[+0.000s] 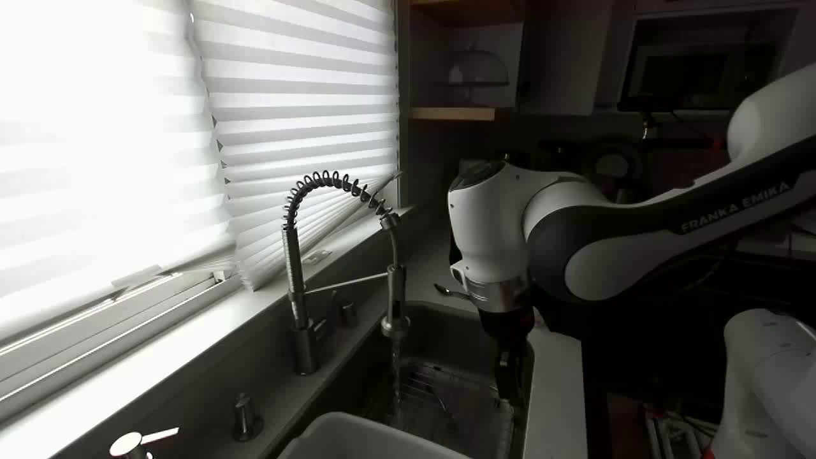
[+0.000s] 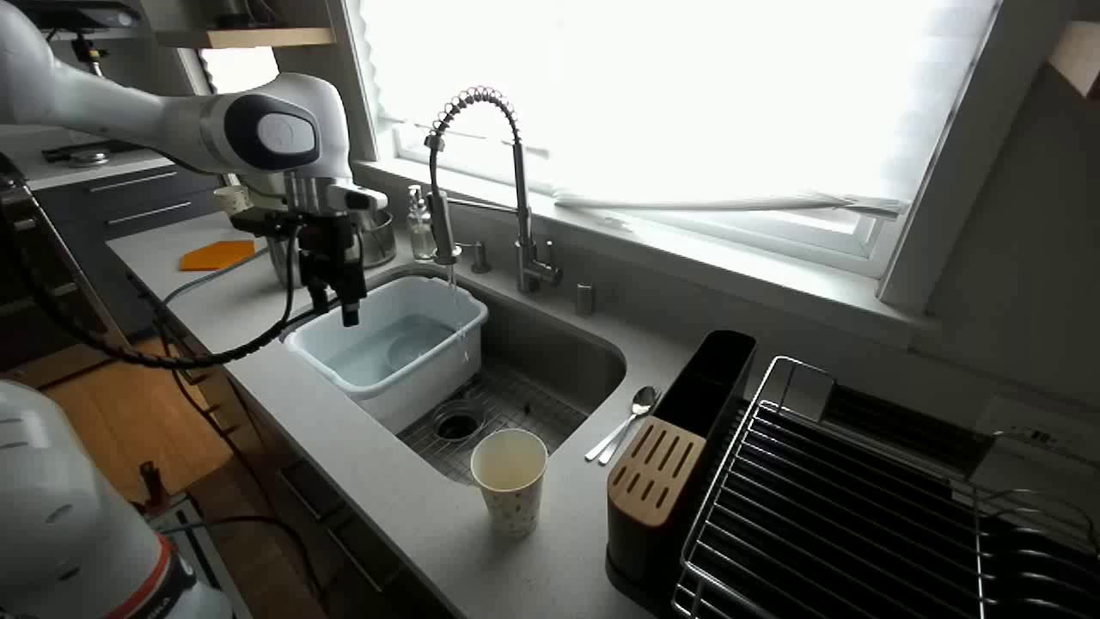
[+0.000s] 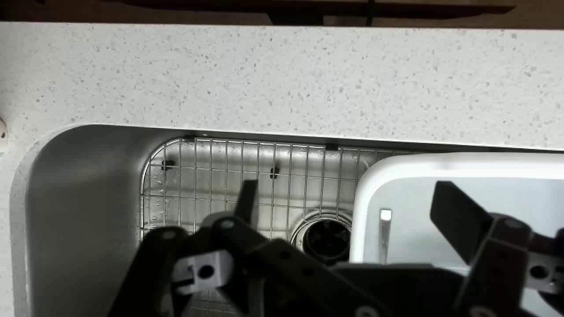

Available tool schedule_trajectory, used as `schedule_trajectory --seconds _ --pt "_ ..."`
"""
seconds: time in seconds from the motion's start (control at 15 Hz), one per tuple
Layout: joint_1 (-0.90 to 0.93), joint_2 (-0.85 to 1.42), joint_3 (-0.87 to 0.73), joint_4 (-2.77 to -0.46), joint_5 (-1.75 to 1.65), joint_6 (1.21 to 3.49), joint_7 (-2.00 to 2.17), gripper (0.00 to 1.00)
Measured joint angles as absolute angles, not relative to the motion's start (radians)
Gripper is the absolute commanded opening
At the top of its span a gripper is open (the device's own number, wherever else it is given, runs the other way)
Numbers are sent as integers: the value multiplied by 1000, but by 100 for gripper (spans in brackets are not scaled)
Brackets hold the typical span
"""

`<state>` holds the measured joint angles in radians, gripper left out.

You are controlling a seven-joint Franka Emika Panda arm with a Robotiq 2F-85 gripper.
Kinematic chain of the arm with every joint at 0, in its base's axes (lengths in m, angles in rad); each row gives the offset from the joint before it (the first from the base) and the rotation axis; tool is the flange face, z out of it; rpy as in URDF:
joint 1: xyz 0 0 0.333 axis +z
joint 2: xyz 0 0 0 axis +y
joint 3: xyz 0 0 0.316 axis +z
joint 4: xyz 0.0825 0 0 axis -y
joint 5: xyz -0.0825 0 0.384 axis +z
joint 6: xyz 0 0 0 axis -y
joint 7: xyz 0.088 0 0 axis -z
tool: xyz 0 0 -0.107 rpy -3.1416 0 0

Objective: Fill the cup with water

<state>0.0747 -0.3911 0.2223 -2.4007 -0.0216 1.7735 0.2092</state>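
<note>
The cup (image 2: 511, 494) is a white, slightly tapered paper cup with a small print. It stands upright on the counter by the front corner of the sink, and looks empty. A pale sliver at the left edge of the wrist view may be its side. A coiled-spring faucet (image 1: 395, 299) is running; its water stream (image 1: 396, 376) falls into the sink beside the white tub. My gripper (image 3: 343, 189) is open and holds nothing. It points down above the tub's front rim and the sink edge, well apart from the cup, and shows in both exterior views (image 2: 335, 311) (image 1: 508, 382).
A white tub (image 2: 421, 387) with water fills part of the sink (image 2: 550, 344). A spoon and other cutlery (image 2: 623, 425), a black knife block (image 2: 666, 499) and a wire dish rack (image 2: 825, 490) stand beyond the cup. A soap bottle (image 2: 420, 228) is behind the tub.
</note>
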Motion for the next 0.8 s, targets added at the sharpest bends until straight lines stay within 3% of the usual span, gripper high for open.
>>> schedule_trajectory --seconds 0.8 --pt "60 -387 198 -2397 -42 1770 228 100"
